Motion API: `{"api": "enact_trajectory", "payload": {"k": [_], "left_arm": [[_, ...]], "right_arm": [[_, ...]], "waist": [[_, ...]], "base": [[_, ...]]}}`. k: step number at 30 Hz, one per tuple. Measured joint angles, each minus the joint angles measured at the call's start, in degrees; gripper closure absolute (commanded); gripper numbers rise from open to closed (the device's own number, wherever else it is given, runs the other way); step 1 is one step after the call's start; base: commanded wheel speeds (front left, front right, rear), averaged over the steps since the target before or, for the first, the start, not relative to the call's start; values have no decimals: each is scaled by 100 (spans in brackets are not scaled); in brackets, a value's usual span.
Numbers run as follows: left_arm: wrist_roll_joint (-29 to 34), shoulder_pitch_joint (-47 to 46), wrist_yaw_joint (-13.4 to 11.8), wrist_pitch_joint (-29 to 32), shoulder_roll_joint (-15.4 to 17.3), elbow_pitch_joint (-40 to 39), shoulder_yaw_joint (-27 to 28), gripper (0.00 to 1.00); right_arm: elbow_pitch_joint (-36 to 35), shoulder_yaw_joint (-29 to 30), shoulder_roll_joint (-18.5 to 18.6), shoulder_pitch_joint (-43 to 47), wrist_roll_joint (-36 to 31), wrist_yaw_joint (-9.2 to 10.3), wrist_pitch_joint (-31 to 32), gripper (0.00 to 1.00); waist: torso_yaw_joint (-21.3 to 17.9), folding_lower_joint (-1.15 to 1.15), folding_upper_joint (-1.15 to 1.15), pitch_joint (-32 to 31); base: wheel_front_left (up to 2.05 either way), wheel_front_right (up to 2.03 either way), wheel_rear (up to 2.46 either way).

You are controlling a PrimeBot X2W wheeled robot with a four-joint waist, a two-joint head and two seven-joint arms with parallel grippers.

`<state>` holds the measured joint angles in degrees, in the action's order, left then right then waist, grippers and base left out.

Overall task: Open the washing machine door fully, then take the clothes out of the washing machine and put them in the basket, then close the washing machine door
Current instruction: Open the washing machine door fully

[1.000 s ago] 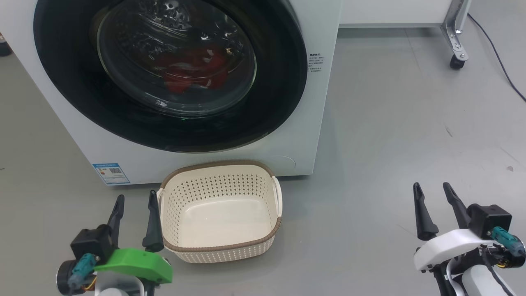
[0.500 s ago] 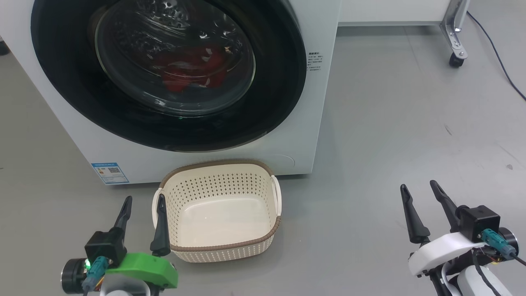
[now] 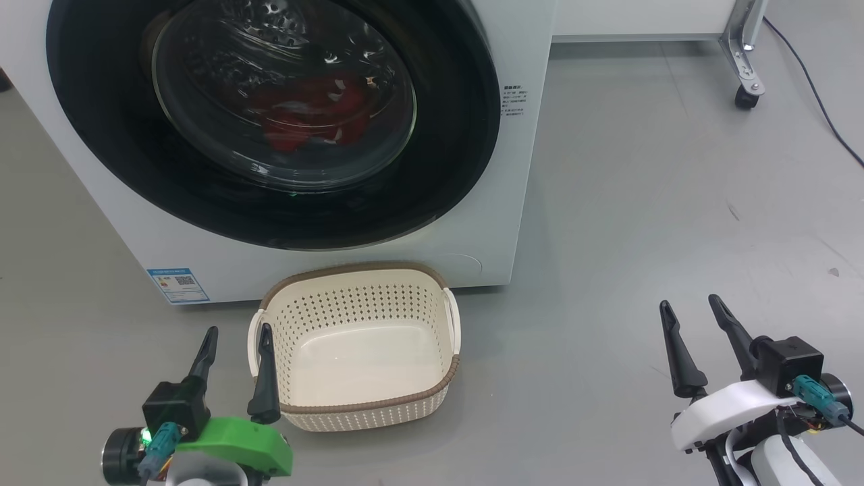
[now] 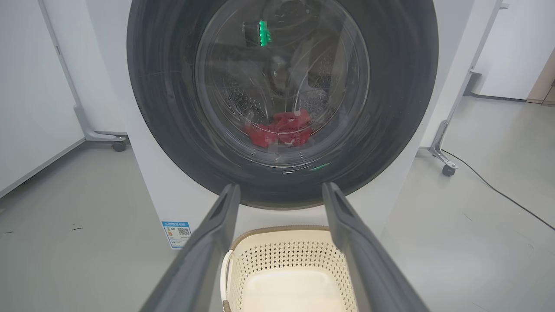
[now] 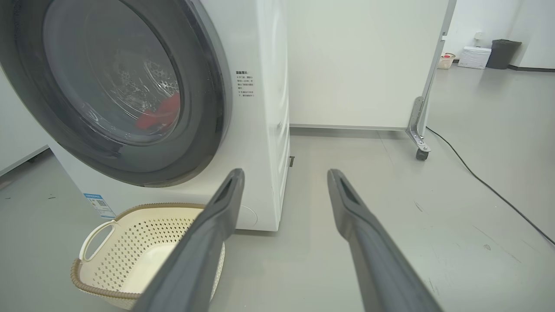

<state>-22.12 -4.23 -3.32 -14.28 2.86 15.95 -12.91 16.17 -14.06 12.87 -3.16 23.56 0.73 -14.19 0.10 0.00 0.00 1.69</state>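
Upper left in your head view, the glossy round black washing machine door (image 3: pixel 202 101) sits shut on the boxy white washing machine (image 3: pixel 513 169), crumpled red clothes (image 3: pixel 307 118) behind its bulging glass, the perforated cream basket (image 3: pixel 364 270) below, left gripper (image 3: pixel 239 331) and right gripper (image 3: pixel 690 302) spread wide, empty; the left wrist view adds a green glint (image 4: pixel 262 32).

Basket (image 3: pixel 358 351) before washing machine (image 3: pixel 513 169); clothes (image 3: pixel 310 118) inside, behind door (image 3: pixel 101 135).

Washing machine (image 3: pixel 520 175): blue sticker (image 3: pixel 177 285), small print (image 3: pixel 514 101), unreadable.
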Motion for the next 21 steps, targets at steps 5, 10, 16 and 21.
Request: {"api": "enact_trajectory", "payload": {"k": [5, 10, 16, 21], "left_arm": [[4, -1, 0, 0, -4, 8, 3, 0], [5, -2, 1, 0, -9, 20, 5, 0], [7, -3, 1, 0, -12, 20, 7, 0], [55, -25, 2, 0, -15, 10, -2, 0]], "right_arm": [[4, 40, -25, 1, 1, -7, 0, 100], [9, 86, -38, 1, 8, -15, 0, 100], [31, 190, -140, 1, 207, -124, 0, 100], [46, 283, -229, 1, 442, -211, 0, 100]], "waist": [[-3, 0, 0, -14], [3, 0, 0, -24], [10, 0, 0, -7], [22, 0, 0, 65]], "base": [[0, 0, 0], [0, 0, 0], [0, 0, 0], [0, 0, 0]]}}
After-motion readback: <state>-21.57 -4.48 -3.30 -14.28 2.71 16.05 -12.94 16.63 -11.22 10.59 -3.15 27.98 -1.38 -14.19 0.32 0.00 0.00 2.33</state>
